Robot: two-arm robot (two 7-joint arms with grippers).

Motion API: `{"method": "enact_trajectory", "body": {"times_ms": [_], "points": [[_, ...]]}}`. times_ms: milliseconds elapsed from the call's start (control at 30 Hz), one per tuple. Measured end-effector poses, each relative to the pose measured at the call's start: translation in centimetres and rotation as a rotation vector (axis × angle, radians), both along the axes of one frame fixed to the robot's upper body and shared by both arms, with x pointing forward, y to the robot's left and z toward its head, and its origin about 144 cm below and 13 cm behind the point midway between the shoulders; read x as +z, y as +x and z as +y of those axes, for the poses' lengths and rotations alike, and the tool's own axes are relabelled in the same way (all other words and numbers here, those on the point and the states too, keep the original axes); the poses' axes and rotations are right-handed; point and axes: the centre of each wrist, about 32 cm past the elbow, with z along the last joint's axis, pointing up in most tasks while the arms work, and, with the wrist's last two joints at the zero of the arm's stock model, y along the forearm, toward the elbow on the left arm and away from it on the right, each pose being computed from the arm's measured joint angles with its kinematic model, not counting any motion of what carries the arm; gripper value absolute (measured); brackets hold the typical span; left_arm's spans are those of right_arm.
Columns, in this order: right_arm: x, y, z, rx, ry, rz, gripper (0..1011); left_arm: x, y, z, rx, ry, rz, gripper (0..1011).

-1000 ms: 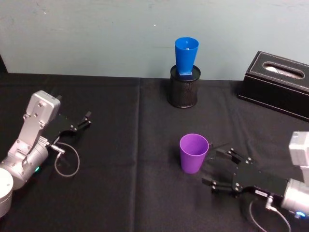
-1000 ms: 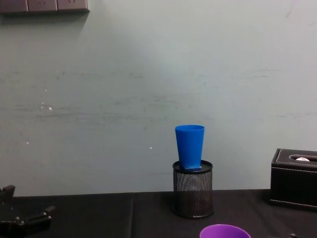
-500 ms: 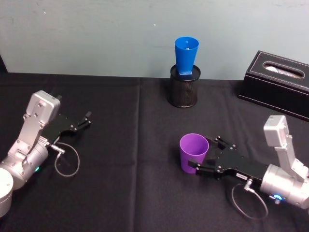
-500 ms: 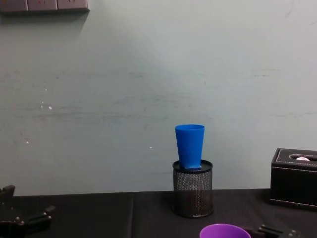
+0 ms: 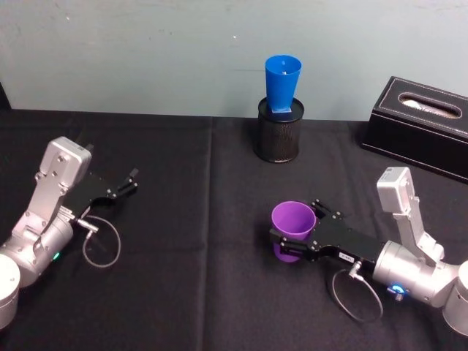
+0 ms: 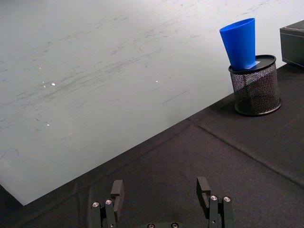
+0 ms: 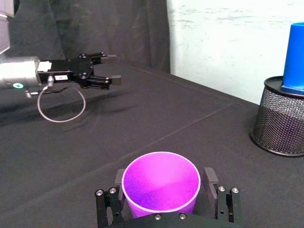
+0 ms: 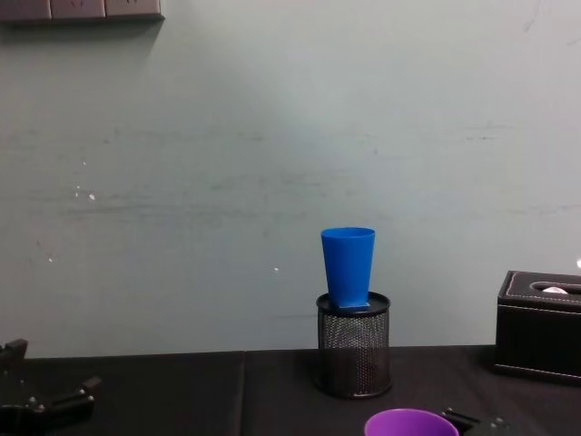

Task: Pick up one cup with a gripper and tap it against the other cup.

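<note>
Now, right gripper: I see it low over the black cloth on the robot's right side. Its two flat black fingers are spread, one on each side of the purple cup.
Purple cup: it is upright, mouth up, between those fingers at the front of the table. In my right wrist view one finger is just beside the rim and the other shows a thin gap, so I read no squeeze on the cup.
Blue cup: it stands upright with its narrow base resting on the flat, closed top of the upturned mesh pen holder, at the back of the table by the wall. It is well apart from the purple cup and the right gripper.
Left gripper: it is parked on the robot's left side of the cloth, fingers apart and holding nothing, well away from both cups.
Tissue box: it is black, at the back right, near the holder but apart from it.
Chest view: the purple rim peeks over the bottom edge, with a black fingertip just beside it.
</note>
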Motion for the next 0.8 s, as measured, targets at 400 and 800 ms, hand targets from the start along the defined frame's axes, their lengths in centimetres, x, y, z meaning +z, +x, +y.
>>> {"method": "enact_trajectory", "body": {"times_ms": [400,800], "points": [[-0.03,0.05,0.06,-0.002,-0.001,-0.005,966,0.00,0.00,0.00,0.000,0.000,0.000,1005],[0.02,0.00,-0.01,0.000,0.001,-0.005,757,0.00,0.00,0.00,0.000,0.000,0.000,1005]]}}
